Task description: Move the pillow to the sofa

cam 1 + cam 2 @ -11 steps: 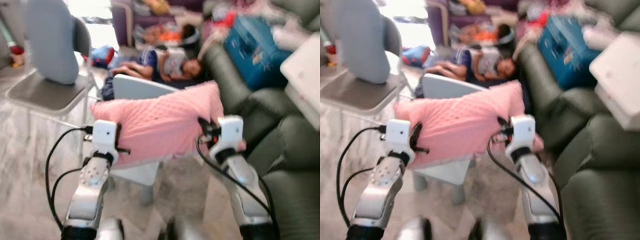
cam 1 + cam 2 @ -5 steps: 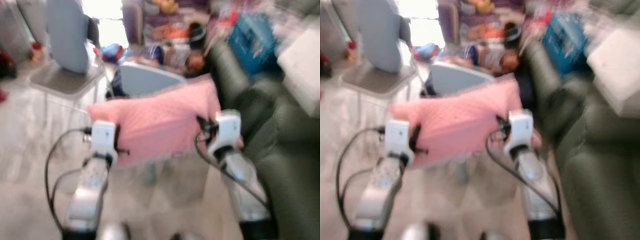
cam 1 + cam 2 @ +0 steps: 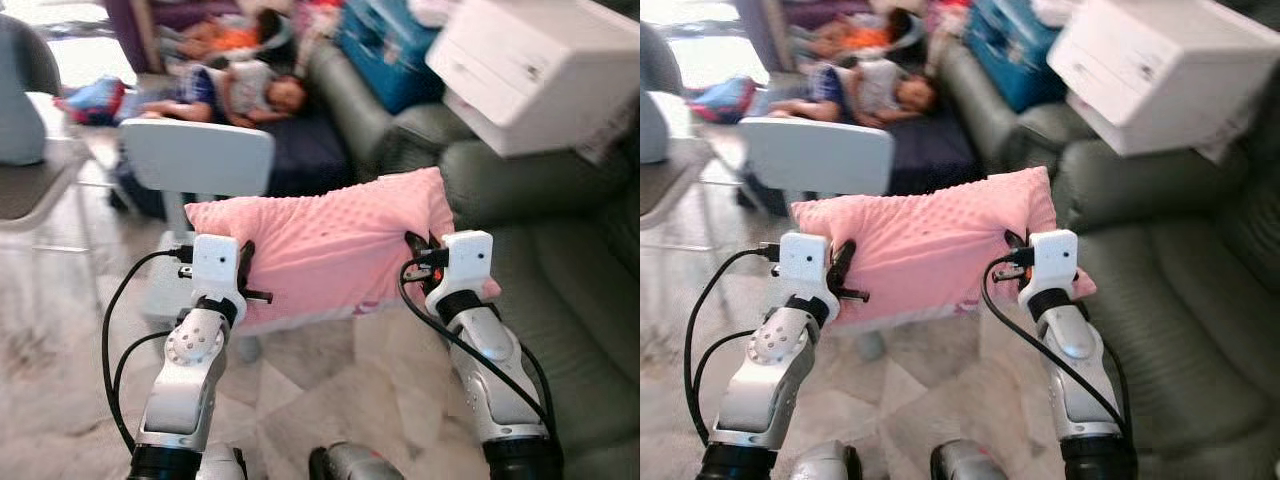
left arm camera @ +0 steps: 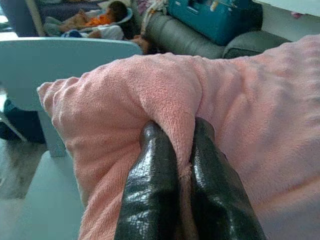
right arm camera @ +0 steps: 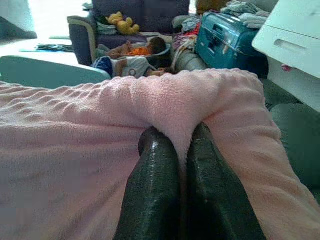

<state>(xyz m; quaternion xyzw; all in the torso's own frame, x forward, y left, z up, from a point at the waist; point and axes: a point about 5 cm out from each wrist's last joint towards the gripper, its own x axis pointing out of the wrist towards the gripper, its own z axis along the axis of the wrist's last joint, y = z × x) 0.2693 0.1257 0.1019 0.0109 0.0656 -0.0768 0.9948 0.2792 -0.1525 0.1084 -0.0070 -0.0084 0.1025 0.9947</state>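
Note:
A pink fleece pillow (image 3: 330, 245) hangs in the air in front of me, held at both ends. My left gripper (image 3: 243, 268) is shut on its left edge, and the left wrist view has both black fingers (image 4: 155, 190) pinching a fold of fleece. My right gripper (image 3: 418, 252) is shut on the right edge, its fingers (image 5: 155, 195) also clamped on a fold. The dark green sofa (image 3: 560, 280) lies to my right, its seat cushion (image 3: 1180, 300) just beyond the pillow's right end.
A white box (image 3: 540, 70) and a blue suitcase (image 3: 385, 45) sit on the sofa further back. A small light-blue chair (image 3: 195, 160) stands behind the pillow. A person (image 3: 225, 90) lies on a dark blue mattress beyond it. A grey chair (image 3: 25, 130) is at far left.
The camera has swung right, so the sofa and white box now take up more of the view. Both grippers keep their hold on the pillow.

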